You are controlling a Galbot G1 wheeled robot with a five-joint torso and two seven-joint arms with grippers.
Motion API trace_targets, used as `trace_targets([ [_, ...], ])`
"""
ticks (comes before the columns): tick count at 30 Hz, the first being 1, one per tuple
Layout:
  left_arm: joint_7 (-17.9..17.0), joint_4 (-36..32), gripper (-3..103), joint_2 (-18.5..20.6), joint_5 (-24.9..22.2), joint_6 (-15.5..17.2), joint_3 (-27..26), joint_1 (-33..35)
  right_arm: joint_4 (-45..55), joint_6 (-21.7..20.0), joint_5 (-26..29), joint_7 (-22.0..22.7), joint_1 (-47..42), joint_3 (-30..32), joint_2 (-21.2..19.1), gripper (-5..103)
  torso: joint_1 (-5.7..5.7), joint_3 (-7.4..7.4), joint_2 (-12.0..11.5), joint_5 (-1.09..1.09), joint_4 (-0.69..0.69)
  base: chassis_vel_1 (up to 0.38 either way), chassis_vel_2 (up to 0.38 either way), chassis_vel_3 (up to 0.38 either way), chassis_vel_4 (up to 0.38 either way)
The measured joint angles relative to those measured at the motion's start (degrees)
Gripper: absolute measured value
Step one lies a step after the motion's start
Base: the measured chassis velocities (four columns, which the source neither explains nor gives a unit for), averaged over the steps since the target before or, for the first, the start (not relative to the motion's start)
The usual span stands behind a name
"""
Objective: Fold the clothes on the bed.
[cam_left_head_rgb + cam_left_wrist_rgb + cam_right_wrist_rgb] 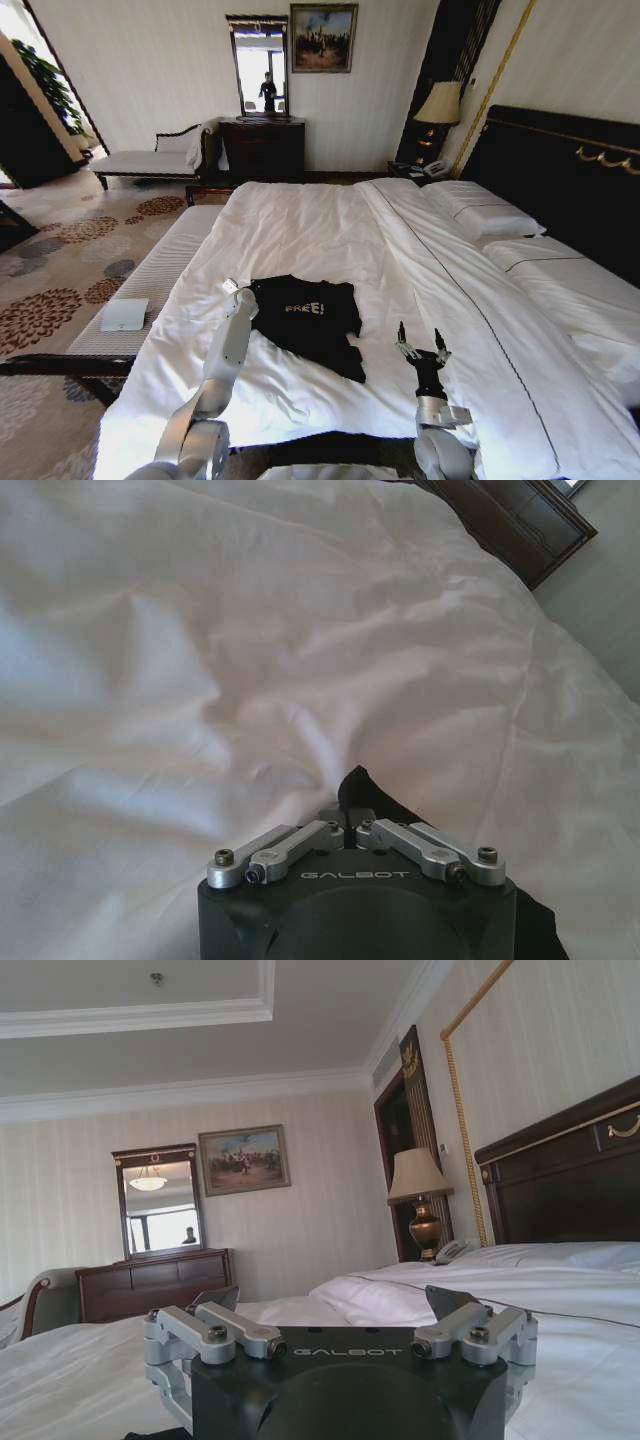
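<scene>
Just black T-shirt (305,318) on bed (330,230), left end effector (232,288) pinching its edge, right end effector (421,343) spread.

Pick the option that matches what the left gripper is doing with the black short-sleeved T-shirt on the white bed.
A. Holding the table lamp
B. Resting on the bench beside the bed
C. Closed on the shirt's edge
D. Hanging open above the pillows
C: in the left wrist view the left gripper has its fingers pinched together on a fold of the black short-sleeved T-shirt, at the shirt's left edge on the white duvet.
</scene>
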Motion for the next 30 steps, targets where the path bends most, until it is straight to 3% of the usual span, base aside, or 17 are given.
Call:
trace_targets([
  [7,0.33,-14.77,1,3.59,-2.11,1.75,0.85,10.58,-0.22,-0.40,1.54,1.04,0.90,-0.56,-0.27,100,0.00,0.00,0.00,0.00,0.01,0.000,0.000,0.000,0.000],
  [11,1.14,-24.22,1,5.94,-2.82,1.93,-0.29,19.34,0.57,-3.11,7.00,1.37,1.61,-2.81,-1.84,100,-0.01,-0.01,0.01,-0.01,0.01,0.000,0.000,0.000,0.000],
  [17,1.46,-30.35,1,8.37,-3.83,1.86,-2.59,26.79,0.47,-7.19,13.20,2.39,5.51,-7.78,-4.71,100,-0.01,-0.01,0.00,0.00,0.01,0.000,0.000,0.000,0.000],
  [21,1.30,-34.24,1,9.69,-3.94,1.71,-4.24,31.51,-0.33,-11.04,19.41,5.97,9.79,-12.57,-8.21,100,0.00,0.00,0.00,0.00,0.01,0.000,0.000,0.000,0.000],
  [25,0.51,-38.73,1,11.15,-4.02,1.28,-5.80,36.95,-2.44,-17.17,27.32,7.75,16.06,-16.60,-16.66,100,-0.01,0.00,0.01,0.00,0.00,0.000,0.000,0.000,0.000],
  [26,0.51,-38.73,1,11.15,-4.02,1.28,-5.80,36.95,-2.44,-17.17,27.32,7.75,16.06,-16.60,-16.66,100,-0.01,0.00,0.01,0.00,0.00,0.000,0.000,0.000,0.000],
  [30,0.34,-41.11,1,13.49,-3.66,0.73,-5.89,40.81,-3.70,-26.70,40.46,10.54,26.26,-22.11,-24.03,100,-0.01,0.00,0.00,0.02,0.02,0.000,0.000,0.000,0.000],
])
